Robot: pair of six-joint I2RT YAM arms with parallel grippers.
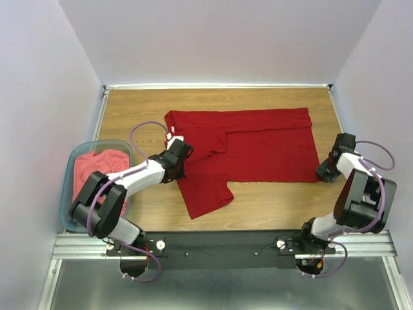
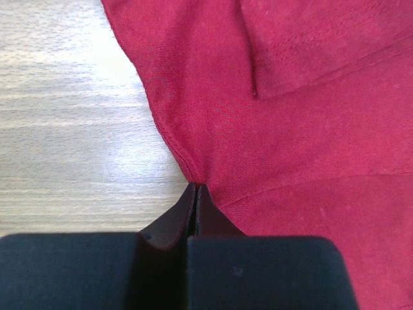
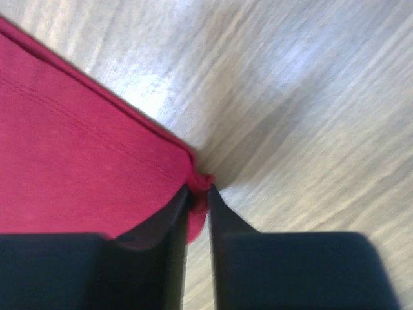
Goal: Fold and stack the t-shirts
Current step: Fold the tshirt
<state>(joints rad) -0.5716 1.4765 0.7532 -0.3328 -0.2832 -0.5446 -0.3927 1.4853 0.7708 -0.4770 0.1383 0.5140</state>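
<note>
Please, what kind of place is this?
Probably a robot test cell, not a home: a wooden table enclosed by plain white walls, with two arms bolted to a metal rail. A red shirt lies spread out, and a tub holds a pink one.

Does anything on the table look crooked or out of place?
Nothing looks damaged or spilled. The red shirt lies spread but uneven: one sleeve sticks out toward the near edge, and a flap is folded across its middle. The pink shirt sits crumpled in the tub.

Wooden table (image 1: 271, 200), plain white walls (image 1: 219, 39)
</note>
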